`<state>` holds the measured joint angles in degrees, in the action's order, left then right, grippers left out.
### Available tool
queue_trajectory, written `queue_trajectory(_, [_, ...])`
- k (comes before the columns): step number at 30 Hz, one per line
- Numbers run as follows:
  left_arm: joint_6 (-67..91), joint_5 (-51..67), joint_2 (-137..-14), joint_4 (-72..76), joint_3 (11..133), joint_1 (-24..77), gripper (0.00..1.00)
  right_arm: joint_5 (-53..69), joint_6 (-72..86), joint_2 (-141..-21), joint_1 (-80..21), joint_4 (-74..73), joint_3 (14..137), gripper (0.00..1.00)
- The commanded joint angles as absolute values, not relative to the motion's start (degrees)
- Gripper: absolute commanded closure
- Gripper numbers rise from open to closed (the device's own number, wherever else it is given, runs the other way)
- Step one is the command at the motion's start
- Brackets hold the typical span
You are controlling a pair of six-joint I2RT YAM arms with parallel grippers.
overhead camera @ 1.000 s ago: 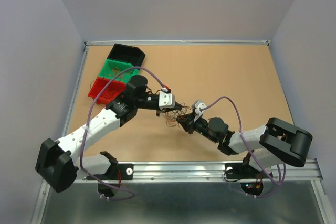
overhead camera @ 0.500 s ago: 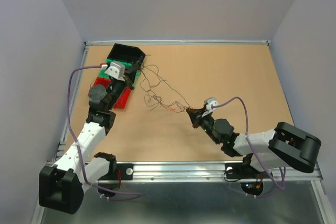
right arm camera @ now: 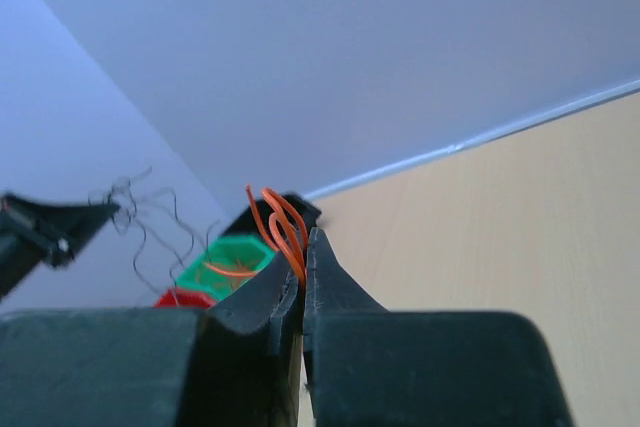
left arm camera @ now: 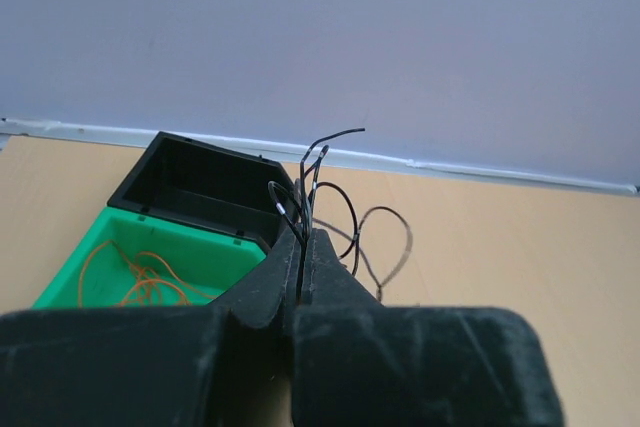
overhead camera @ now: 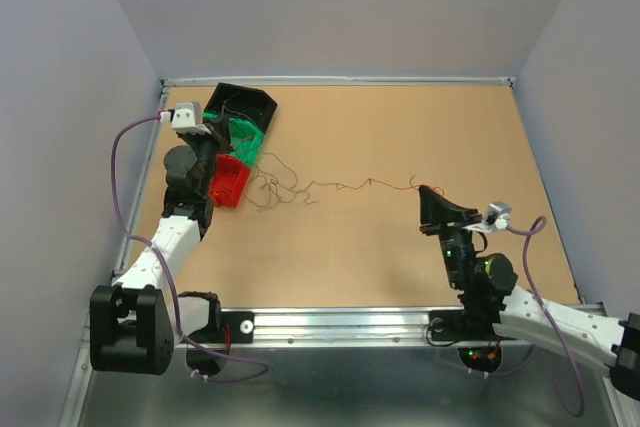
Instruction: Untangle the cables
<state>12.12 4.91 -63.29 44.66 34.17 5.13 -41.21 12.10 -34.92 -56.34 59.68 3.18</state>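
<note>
The cables are drawn out into a thin line across the table: an orange-red strand (overhead camera: 372, 183) runs right, and dark curly strands (overhead camera: 272, 183) hang beside the bins. My left gripper (overhead camera: 222, 130) is over the bins and shut on black wires (left arm camera: 318, 162), as the left wrist view (left arm camera: 303, 244) shows. My right gripper (overhead camera: 424, 191) at centre right is shut on looped orange wires (right arm camera: 278, 217), as the right wrist view (right arm camera: 302, 252) shows. The left gripper (right arm camera: 60, 229) and dangling dark strands (right arm camera: 150, 215) also show there at the left.
Three small bins stand at the back left: black (overhead camera: 252, 100), green (overhead camera: 250, 139) with orange wires inside (left arm camera: 140, 275), and red (overhead camera: 228, 183). A metal rail (overhead camera: 340, 322) runs along the near edge. Purple arm cables loop beside both arms.
The left gripper has swung from the table's middle to the bins with black wires. The right gripper has pulled back to the right, and the tangle is now stretched into a long line.
</note>
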Motion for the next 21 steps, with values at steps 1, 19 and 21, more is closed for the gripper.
queue_trajectory(1, [13.8,0.44,-63.28,48.25,37.44,4.57,1.0,-48.16,13.45,-23.93,-56.25,51.34,-6.68,0.99])
queue_trajectory(19, [8.09,43.05,-64.6,55.28,37.18,10.1,1.0,-15.76,9.5,-48.14,-56.25,51.66,4.3,0.11])
queue_trajectory(21, [7.21,46.05,-63.64,55.02,36.74,12.56,1.0,-9.34,7.83,-55.26,-56.34,56.41,6.06,0.04])
